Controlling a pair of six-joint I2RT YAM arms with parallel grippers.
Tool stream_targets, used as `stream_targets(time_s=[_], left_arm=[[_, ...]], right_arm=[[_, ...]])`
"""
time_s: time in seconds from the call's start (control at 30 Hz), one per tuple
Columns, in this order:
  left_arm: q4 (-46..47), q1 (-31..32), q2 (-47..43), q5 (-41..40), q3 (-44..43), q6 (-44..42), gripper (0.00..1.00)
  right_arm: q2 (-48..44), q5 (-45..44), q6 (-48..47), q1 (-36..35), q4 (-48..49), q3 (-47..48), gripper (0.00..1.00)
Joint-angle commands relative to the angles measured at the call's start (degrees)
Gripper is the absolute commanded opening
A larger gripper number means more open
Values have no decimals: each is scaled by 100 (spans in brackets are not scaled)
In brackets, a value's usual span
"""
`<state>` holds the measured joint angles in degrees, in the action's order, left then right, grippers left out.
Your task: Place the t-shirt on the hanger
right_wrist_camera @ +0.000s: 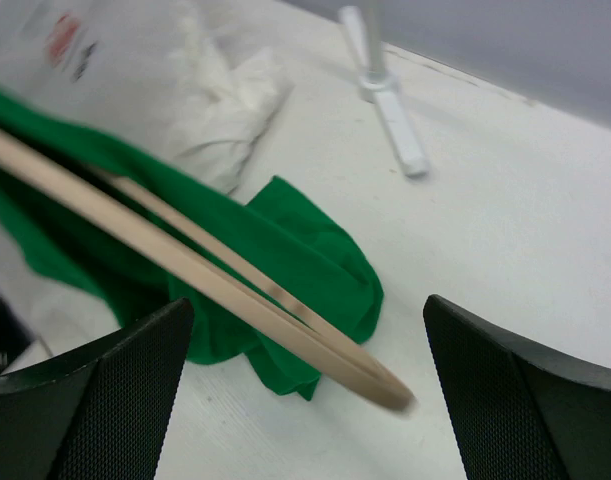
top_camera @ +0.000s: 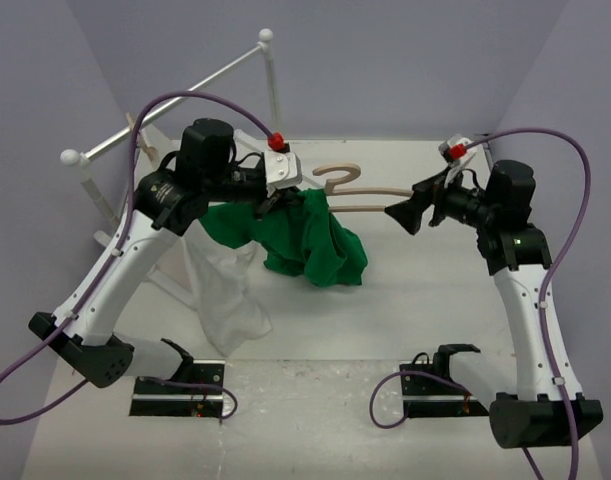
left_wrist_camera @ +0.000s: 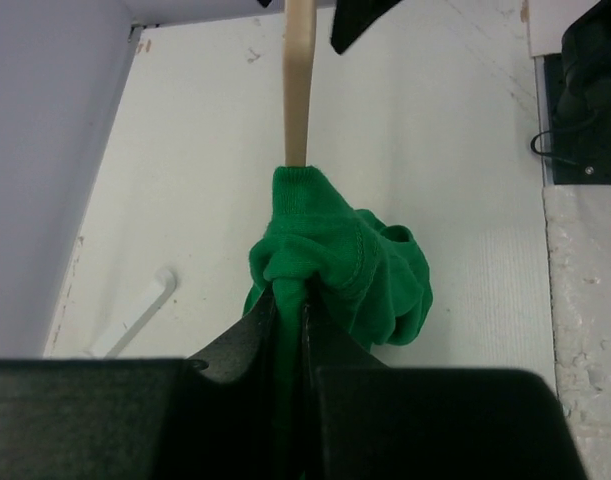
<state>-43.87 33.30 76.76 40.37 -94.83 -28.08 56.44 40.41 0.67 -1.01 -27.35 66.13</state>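
Left gripper (top_camera: 269,204) is clenched on a bunch of the t-shirt (top_camera: 310,243); in the left wrist view the jaws pinch green cloth with almost no gap. Can't tell if the hanger (top_camera: 357,207) is inside that pinch too.

Hanger sits mid-table, off the surface, lying roughly 9-to-3 in the top view, with its hook (top_camera: 337,177) at 12 o'clock. Its 9 o'clock arm goes into the shirt, and the 3 o'clock arm is bare. In the left wrist view, the bare arm (left_wrist_camera: 298,90) runs out of a ribbed opening of the shirt (left_wrist_camera: 337,268) toward 12 o'clock.

The shirt is bunched on the hanger's 9 o'clock end, and most of it droops at 6 o'clock of the hanger; its low end looks to reach the table (top_camera: 435,300).

Right gripper (top_camera: 405,215) is released, at 3 o'clock of the hanger, jaws wide. In the right wrist view the hanger tip (right_wrist_camera: 383,385) lies between the two fingers (right_wrist_camera: 110,395), touching neither. The green shirt (right_wrist_camera: 305,262) lies behind it.

White garment (top_camera: 225,285) hangs at 7 o'clock of the shirt, below the left arm. Rack (top_camera: 190,93) stands at 10 o'clock of the table.
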Motion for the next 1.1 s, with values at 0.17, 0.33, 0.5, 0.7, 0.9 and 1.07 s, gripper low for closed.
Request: stream_targets(time_s=[0.17,0.33,0.5,0.7,0.9,1.07], left_arm=[[1391,-131,-592,-132,738,954,0],[1898,-131,-709,41,977,1271,0],[2450,-125,-782,-66,1133,1709,0],[2716,-128,-776,163,1169,1920,0],[2815,-129,-785,115,1177,1964,0],[2787,-122,-838,-198,1169,1984,0]], right_arm=[[-2013,-2914,3637,242,1315,-1622,98],[-1629,-684,4920,-294,2957,-2594,69],[-1310,-1994,4905,-2027,3382,-2807,69],[-499,-2676,4850,-2786,3598,-2850,64],[51,-2907,4753,-3205,3620,-2953,35],[-265,-3731,4406,-3117,2903,-3062,0]])
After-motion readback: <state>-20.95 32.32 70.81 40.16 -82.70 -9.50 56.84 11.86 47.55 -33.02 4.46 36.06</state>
